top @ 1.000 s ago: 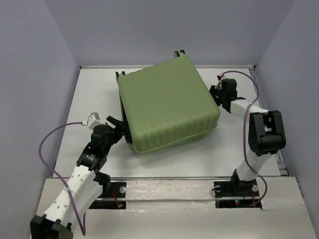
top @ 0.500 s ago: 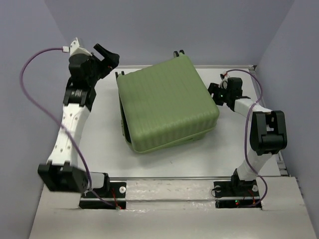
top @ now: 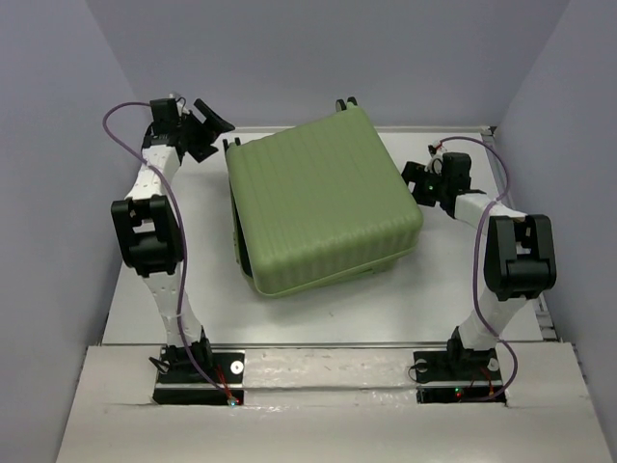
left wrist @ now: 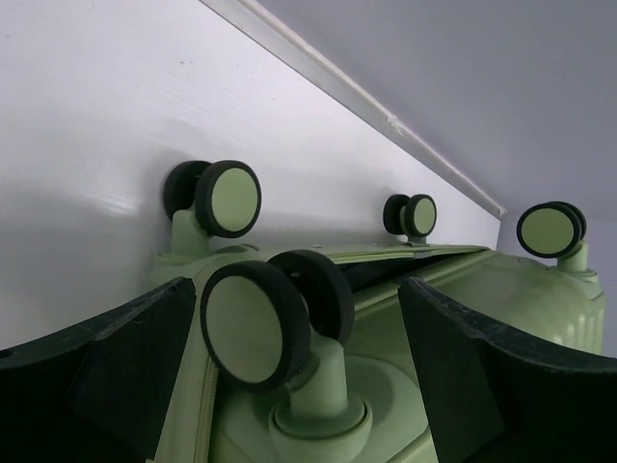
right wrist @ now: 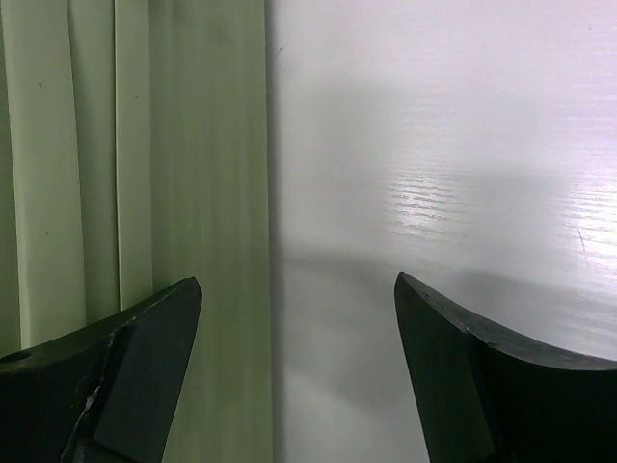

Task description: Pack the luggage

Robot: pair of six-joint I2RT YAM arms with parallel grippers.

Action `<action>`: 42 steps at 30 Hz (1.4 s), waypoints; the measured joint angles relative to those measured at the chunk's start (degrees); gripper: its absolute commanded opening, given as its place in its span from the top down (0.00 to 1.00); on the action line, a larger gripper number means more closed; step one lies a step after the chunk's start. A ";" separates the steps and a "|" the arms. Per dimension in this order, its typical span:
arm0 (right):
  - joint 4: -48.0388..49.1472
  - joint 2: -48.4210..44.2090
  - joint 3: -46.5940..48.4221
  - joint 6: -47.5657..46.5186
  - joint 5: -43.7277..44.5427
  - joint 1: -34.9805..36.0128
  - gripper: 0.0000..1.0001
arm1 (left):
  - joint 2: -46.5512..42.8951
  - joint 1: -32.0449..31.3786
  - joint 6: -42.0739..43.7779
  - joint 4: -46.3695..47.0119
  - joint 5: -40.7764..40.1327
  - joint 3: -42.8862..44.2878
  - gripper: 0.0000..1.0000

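The luggage [top: 323, 203], a large light-green ribbed suitcase, lies flat in the middle of the table with its lid down and a narrow gap along its near-left edge. My left gripper [top: 212, 123] hangs open at the suitcase's far-left corner, facing the caster wheels [left wrist: 260, 323], and nothing sits between its fingers. The right gripper [top: 416, 179] stands open beside the suitcase's right side, its left finger [right wrist: 116, 376] over the ribbed shell [right wrist: 125, 164] and its right one over the bare table. What lies inside the suitcase is hidden.
The white table [top: 183, 280] is walled by grey panels at the back and both sides. A raised rail [left wrist: 386, 116] runs along its far edge behind the wheels. Purple cables loop from both wrists.
The left arm swung up from the suitcase's near-left edge to the far-left corner by the wheels. The right gripper opened and drew slightly away from the suitcase's right side.
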 measured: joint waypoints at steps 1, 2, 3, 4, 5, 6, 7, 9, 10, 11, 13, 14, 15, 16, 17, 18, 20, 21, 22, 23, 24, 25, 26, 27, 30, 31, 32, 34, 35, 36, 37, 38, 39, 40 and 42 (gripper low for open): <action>0.26 0.00 -0.07 0.04 -0.17 0.00 0.12 | 0.74 -0.02 -0.37 0.59 0.96 0.74 0.01; 0.35 0.00 -0.15 0.02 -0.31 0.00 0.12 | 1.70 -0.09 -0.81 1.40 1.70 1.22 0.01; 0.37 0.00 -0.15 0.00 -0.42 0.00 0.12 | 2.32 -0.24 -1.33 2.36 2.73 1.25 0.01; 0.37 0.00 -0.17 0.00 -0.50 0.00 0.11 | 3.17 -0.26 -2.21 3.23 3.72 1.25 0.01; 0.35 0.00 -0.17 -0.02 -0.50 0.00 0.11 | 3.87 -0.28 -2.89 4.04 4.26 1.25 0.01; 0.37 0.00 -0.17 -0.02 -0.55 0.00 0.11 | 4.96 -0.35 -3.65 5.20 5.33 1.25 0.01; 0.35 0.00 -0.17 0.00 -0.55 0.00 0.10 | 5.66 -0.44 -4.26 5.77 5.79 1.20 0.01; 0.35 0.00 -0.17 -0.02 -0.66 -0.02 0.10 | 7.26 -0.52 -5.38 7.28 6.95 0.76 0.01; 0.33 0.00 -0.17 -0.02 -0.68 -0.02 0.10 | 7.96 -0.59 -6.19 8.39 7.80 0.24 0.01; 0.33 0.00 -0.17 -0.04 -0.72 0.00 0.10 | 8.41 -0.63 -6.62 9.22 8.24 -0.22 0.01; 0.31 0.00 -0.17 -0.07 -0.85 -0.02 0.10 | 8.94 -0.76 -8.74 11.50 9.75 -1.44 0.01; 0.31 0.00 -0.17 -0.07 -0.87 -0.02 0.10 | 8.96 -0.81 -9.57 12.52 10.08 -1.92 0.01; 0.31 0.00 -0.17 -0.07 -0.92 -0.02 0.10 | 8.96 -0.90 -11.04 14.73 10.64 -2.89 0.01; 0.31 0.02 -0.17 -0.09 -0.96 0.00 0.10 | 8.96 -1.01 -11.80 16.02 10.99 -3.48 0.05; 0.28 0.02 -0.17 -0.09 -1.14 -0.02 0.10 | 8.96 -1.09 -13.11 18.01 11.13 -4.42 0.13; 0.28 0.07 -0.17 -0.09 -1.29 -0.02 0.10 | 8.70 -1.03 -14.73 20.90 11.17 -5.97 0.15; 0.28 0.13 -0.17 -0.07 -1.68 -0.02 0.10 | 8.07 -0.72 -17.68 25.51 11.08 -8.68 0.24; 0.31 0.13 -0.17 -0.07 -1.77 -0.02 0.10 | 7.82 -0.63 -18.95 27.63 10.95 -9.86 0.36; 0.31 0.13 -0.17 -0.04 -1.79 -0.02 0.10 | 7.72 -0.61 -19.76 29.03 10.69 -10.40 0.43; 0.31 0.13 -0.17 0.00 -1.97 -0.02 0.10 | 7.50 -0.59 -20.68 30.38 10.10 -10.78 0.52; 0.31 0.13 -0.17 -0.02 -2.23 0.00 0.10 | 7.26 -0.55 -21.11 31.30 9.42 -10.84 0.55; 0.28 0.13 -0.17 -0.11 -2.38 0.00 0.10 | 6.95 -0.63 -21.55 31.39 8.17 -11.21 0.58; 0.26 0.13 -0.24 -0.04 -2.40 -0.02 0.10 | 6.86 -0.52 -22.67 32.11 7.32 -11.41 0.63; 0.28 0.13 -0.28 -0.04 -2.62 -0.09 0.10 | 6.78 -0.35 -23.04 31.98 7.32 -11.45 0.65; 0.35 0.15 -0.37 0.02 -2.89 0.00 0.10 | 5.20 -0.44 -24.55 30.91 6.54 -11.54 0.77; 0.37 0.15 -0.39 0.11 -3.02 0.00 0.10 | 4.74 -0.48 -24.30 31.12 6.05 -11.54 0.81; 0.39 0.17 -0.44 0.15 -3.06 0.00 0.09 | 3.93 -0.55 -24.70 31.12 5.60 -11.43 0.87; 0.63 0.17 -0.61 0.35 -3.17 0.00 0.09 | 2.10 -0.61 -25.14 30.77 4.66 -11.23 0.92; 0.79 0.17 -0.76 0.48 -3.19 0.00 0.09 | 1.40 -0.61 -25.31 30.77 4.46 -10.80 0.94; 0.87 0.17 -0.81 0.72 -3.34 0.00 0.09 | 0.76 -0.57 -25.46 30.77 4.00 -10.05 0.94; 0.94 0.22 -0.81 0.85 -3.52 0.00 0.09 | 0.26 -0.48 -25.51 30.58 3.85 -9.18 0.94; 1.01 0.28 -0.81 0.90 -3.65 0.07 0.09 | -0.48 -0.46 -25.49 30.27 3.85 -7.65 0.94; 1.16 0.37 -0.81 0.96 -3.91 0.09 0.09 | -0.90 -0.50 -25.44 29.81 3.96 -6.49 0.94; 1.20 0.48 -0.81 1.18 -4.26 0.09 0.09 | -1.40 -0.63 -25.44 29.59 4.07 -5.53 0.94; 1.27 0.57 -0.81 1.33 -4.42 0.09 0.09 | -2.45 -1.25 -25.09 27.61 4.48 -2.99 0.94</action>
